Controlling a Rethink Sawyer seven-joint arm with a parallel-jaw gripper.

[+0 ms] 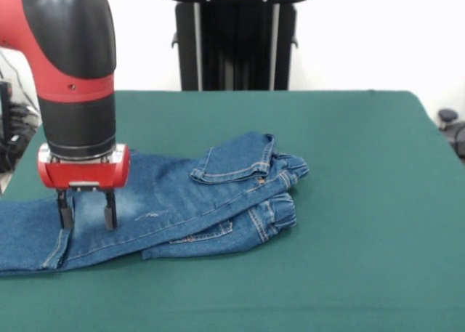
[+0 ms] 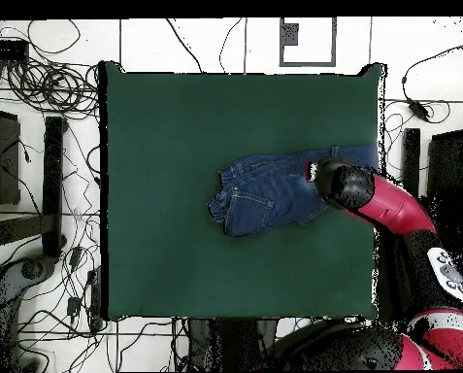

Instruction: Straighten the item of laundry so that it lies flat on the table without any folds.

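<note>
The blue denim jeans (image 1: 182,201) lie on the green table (image 1: 349,201), left of the middle in the front view. The waist end at the right is folded over on itself, and the legs run off to the left edge. My gripper (image 1: 88,216) points straight down over the leg part, open, with its fingertips (image 1: 110,217) at or just above the denim. No cloth is bunched between them. In the overhead view the jeans (image 2: 259,194) lie right of the table's centre (image 2: 225,107), and the arm (image 2: 371,199) covers their right end and hides the gripper.
A black stand (image 1: 236,38) stands at the table's far edge. Cables and stands (image 2: 41,194) lie on the floor round the table. Bare green top spreads right of the jeans (image 1: 378,165) in the front view.
</note>
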